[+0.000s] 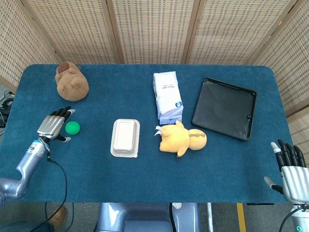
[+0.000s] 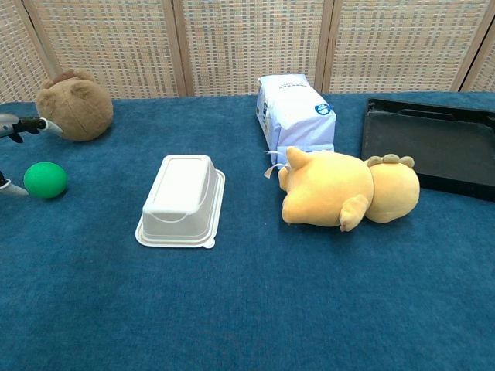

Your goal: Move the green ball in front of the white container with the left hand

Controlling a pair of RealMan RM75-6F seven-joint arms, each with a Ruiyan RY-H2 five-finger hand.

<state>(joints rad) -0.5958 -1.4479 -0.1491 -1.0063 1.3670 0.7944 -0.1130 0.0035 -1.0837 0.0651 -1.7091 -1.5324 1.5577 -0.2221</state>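
While your left hand [image 1: 52, 126] hangs open, fingers spread, green ball [image 1: 72, 127] just right of it ungrasped; carry to front of white container [image 1: 125, 137] remains.

A green ball [image 1: 72, 127], white container [image 1: 125, 137], brown plush [image 1: 71, 83], yellow plush [image 1: 182, 139] and black tray [image 1: 224, 108] on blue cloth [image 1: 145, 179].

You have bare blue cloth between the green ball [image 1: 72, 127] and the white container [image 1: 125, 137], and open table [image 1: 145, 179] in front of the container. The brown plush [image 1: 71, 83] sits behind your left hand [image 1: 52, 125]; the yellow plush [image 1: 182, 138] flanks the container's right side.
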